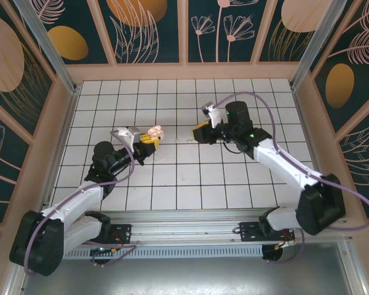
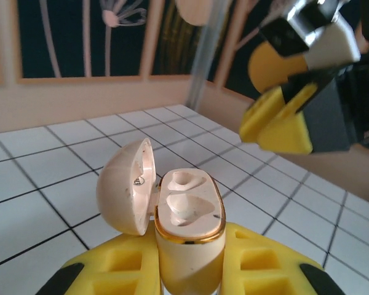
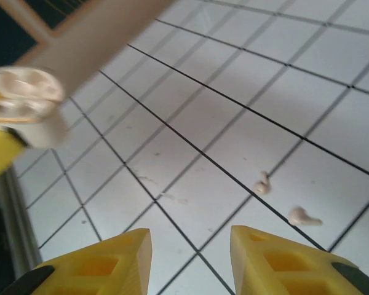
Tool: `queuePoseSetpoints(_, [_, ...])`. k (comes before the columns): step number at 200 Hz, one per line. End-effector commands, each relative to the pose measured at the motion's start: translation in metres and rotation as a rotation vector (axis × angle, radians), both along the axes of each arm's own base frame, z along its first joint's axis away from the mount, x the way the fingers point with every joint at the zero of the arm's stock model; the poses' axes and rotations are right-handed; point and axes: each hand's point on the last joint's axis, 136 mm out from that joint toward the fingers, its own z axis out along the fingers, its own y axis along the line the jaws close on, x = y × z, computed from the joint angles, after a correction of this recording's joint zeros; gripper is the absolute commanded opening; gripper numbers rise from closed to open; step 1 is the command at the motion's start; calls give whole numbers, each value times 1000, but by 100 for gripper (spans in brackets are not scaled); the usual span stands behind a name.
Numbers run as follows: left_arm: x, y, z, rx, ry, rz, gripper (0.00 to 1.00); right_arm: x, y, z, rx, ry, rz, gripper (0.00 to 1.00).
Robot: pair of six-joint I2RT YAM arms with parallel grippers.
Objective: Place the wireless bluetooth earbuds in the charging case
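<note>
Pink and hinged wide, the charging case [image 2: 186, 224] stood upright in the left hand [image 2: 187, 270]. The yellow fingers [image 2: 120, 270] were closed tight on its lower half. Its lid [image 2: 126, 184] hung off to that hand's left, and the two moulded wells faced up.

The right hand [image 3: 190, 246] hovered over the worktop [image 1: 234, 184] with its jaws parted and nothing between them. Two earbuds [image 3: 262, 183] lay loose on a white tile just ahead of its right finger [image 3: 277, 261], the second [image 3: 302, 216] a little nearer than the first. They were apart from each other and touched neither finger.

From the top camera the earbuds [image 1: 183, 140] lay between the two hands, beside the right hand's tips and well short of the case [image 1: 155, 131]. In the left wrist view the right hand [image 2: 295, 117] hung ahead and to the right of the case, raised above it.

Bare tiles ran outward from both hands on every side. A wooden kerb [image 1: 184, 70] closed the far edge, well beyond the fingertips, with patterned panels [image 1: 147, 31] above it. A metal post [image 2: 203, 55] stood at the corner behind the lid. The right arm's purple cable [image 1: 267, 107] looped high over its wrist.
</note>
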Motion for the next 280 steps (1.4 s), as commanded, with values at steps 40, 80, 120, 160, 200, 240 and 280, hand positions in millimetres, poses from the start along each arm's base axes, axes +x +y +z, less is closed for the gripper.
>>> queuePoseSetpoints(40, [30, 70, 5, -168, 81, 320, 11, 37, 21, -61, -220, 314, -146, 36])
queuePoseSetpoints(80, [32, 77, 4, -171, 88, 356, 12, 50, 53, -102, -356, 385, -136, 37])
queuePoseSetpoints(120, [33, 76, 6, -137, 72, 350, 12, 75, 47, -141, -523, 363, -150, 41])
queuePoseSetpoints(160, [32, 74, 6, -117, 64, 341, 13, 89, 40, -165, -572, 378, -123, 46])
queuePoseSetpoints(200, [33, 74, 4, -105, 64, 337, 13, 96, 38, -176, -559, 394, -108, 48])
queuePoseSetpoints(240, [35, 73, 3, -81, 64, 334, 14, 92, 31, -190, -569, 441, -95, 48])
queuePoseSetpoints(280, [35, 71, 1, -69, 68, 326, 14, 76, 26, -196, -594, 506, -74, 48])
